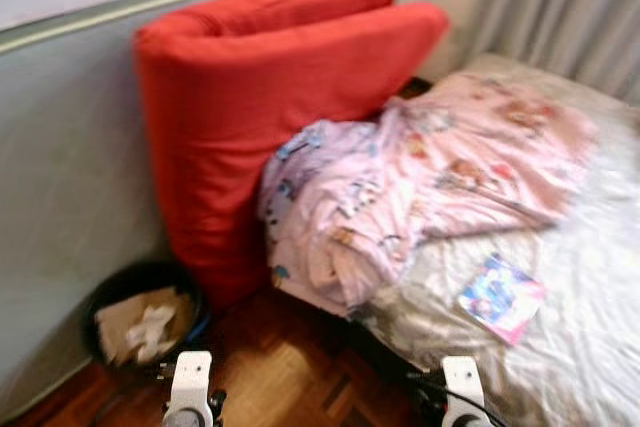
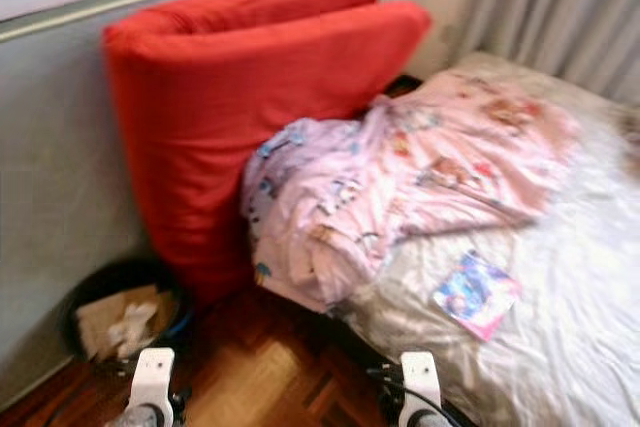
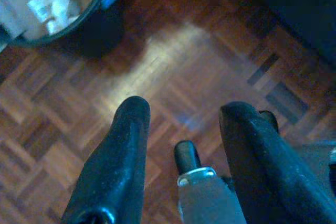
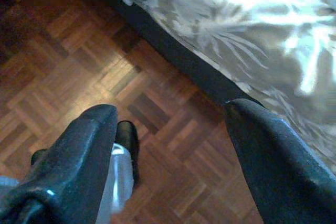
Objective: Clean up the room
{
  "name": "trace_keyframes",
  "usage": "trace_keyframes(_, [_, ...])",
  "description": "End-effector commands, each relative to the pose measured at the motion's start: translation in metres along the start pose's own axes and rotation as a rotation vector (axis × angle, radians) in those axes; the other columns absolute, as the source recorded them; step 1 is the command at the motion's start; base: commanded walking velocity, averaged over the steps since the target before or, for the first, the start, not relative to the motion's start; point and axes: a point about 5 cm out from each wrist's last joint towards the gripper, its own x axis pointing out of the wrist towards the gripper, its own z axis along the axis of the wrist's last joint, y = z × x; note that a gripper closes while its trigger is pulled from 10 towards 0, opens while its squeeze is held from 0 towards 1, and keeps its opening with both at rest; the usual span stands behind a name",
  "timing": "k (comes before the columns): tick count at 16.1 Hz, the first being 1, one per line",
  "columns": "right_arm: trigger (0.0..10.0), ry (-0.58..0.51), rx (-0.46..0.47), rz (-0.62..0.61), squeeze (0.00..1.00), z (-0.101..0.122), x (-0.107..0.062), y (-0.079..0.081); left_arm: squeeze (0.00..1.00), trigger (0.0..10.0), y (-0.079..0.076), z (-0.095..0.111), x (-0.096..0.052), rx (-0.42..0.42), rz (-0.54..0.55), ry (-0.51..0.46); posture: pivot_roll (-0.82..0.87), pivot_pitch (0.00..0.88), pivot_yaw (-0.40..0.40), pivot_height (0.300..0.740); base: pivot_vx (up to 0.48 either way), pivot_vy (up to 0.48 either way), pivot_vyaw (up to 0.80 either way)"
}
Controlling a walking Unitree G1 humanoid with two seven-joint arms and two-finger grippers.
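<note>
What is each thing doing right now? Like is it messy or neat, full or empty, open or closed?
Pink blanket: crumpled in a heap on the bed, one end hanging over the edge.
Red cushion: folded, standing against the wall.
Booklet: closed, lying flat on the bed sheet.
Black bin: on the floor, holding cardboard and crumpled paper.
Left gripper: open, empty, above the floor.
Right gripper: open, empty, beside the bed edge.

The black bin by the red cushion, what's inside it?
The bin holds brown cardboard with crumpled white paper on top. Whatever lies beneath them is covered.
</note>
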Motion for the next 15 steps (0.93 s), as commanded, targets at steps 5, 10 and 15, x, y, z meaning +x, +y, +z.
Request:
trace_keyframes(5, [10.0,0.003,-0.003,-0.001,0.00,-0.0015,-0.0004,-0.0004,0.00,10.0,-0.0022,-0.0023,-0.0003,0.001,-0.003,0.008,-0.12,0.022,-0.055,0.740,0.000,0.000,-0.71])
trace_keyframes(10, [10.0,0.004,-0.003,0.001,0.00,-0.0018,-0.0004,0.0003,0.00,10.0,-0.0010,-0.0003,0.0000,0.001,0.002,0.001,-0.11,0.027,-0.054,0.740,0.000,0.000,-0.71])
trace_keyframes(15, [10.0,-0.003,0.004,-0.020,0.00,-0.0007,-0.0002,-0.0004,0.00,10.0,-0.0011,0.0019,0.0005,0.003,0.002,-0.005,-0.11,0.051,-0.052,0.740,0.000,0.000,-0.71])
